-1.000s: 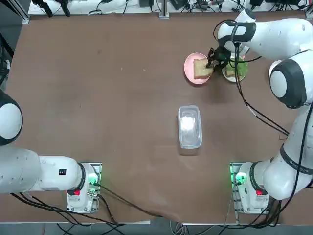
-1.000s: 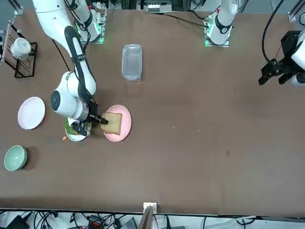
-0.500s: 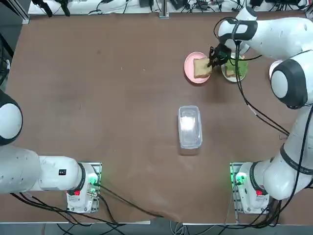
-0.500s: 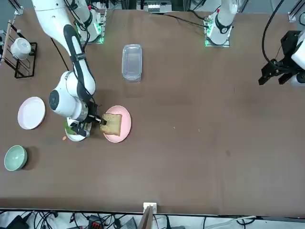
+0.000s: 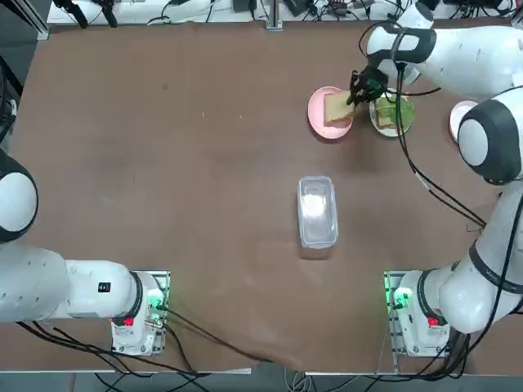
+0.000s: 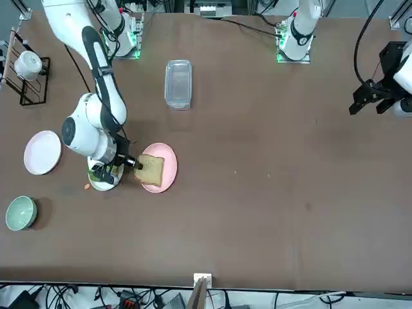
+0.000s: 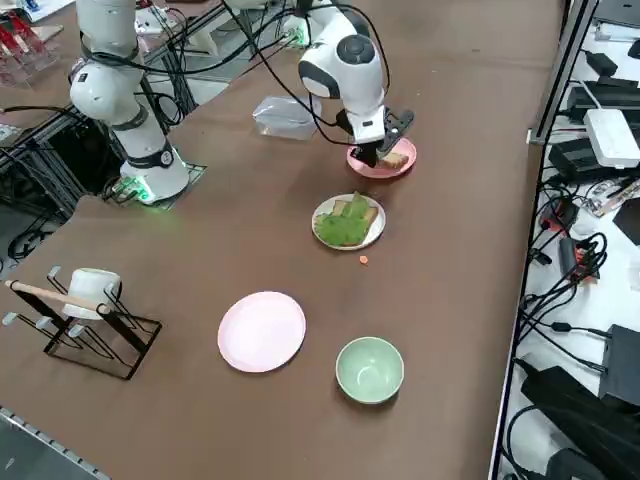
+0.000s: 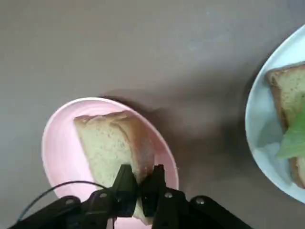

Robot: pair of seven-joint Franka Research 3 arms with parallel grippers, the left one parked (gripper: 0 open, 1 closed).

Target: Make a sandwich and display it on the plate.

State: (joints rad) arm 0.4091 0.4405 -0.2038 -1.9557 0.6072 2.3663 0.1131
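My right gripper (image 5: 357,93) is shut on the edge of a tan bread slice (image 5: 337,108) and holds it tilted just over a small pink plate (image 5: 315,115). The wrist view shows both fingers (image 8: 125,181) pinching the slice (image 8: 112,145) above the pink plate (image 8: 57,152). Right beside it stands the white plate (image 5: 384,124) with a second bread slice (image 7: 360,210) and a green lettuce leaf (image 7: 338,230) on top. In the front view the arm covers most of that plate (image 6: 103,183).
A clear plastic container (image 5: 317,211) lies mid-table. Beyond the white plate, toward my right, are a pale pink plate (image 7: 262,330), a green bowl (image 7: 370,370) and a wire rack with a mug (image 7: 88,300). A small orange crumb (image 7: 363,260) lies by the white plate.
The gripper has risen a little with the bread slice in it, and the slice has shifted slightly toward the white plate. Everything else is as it was.
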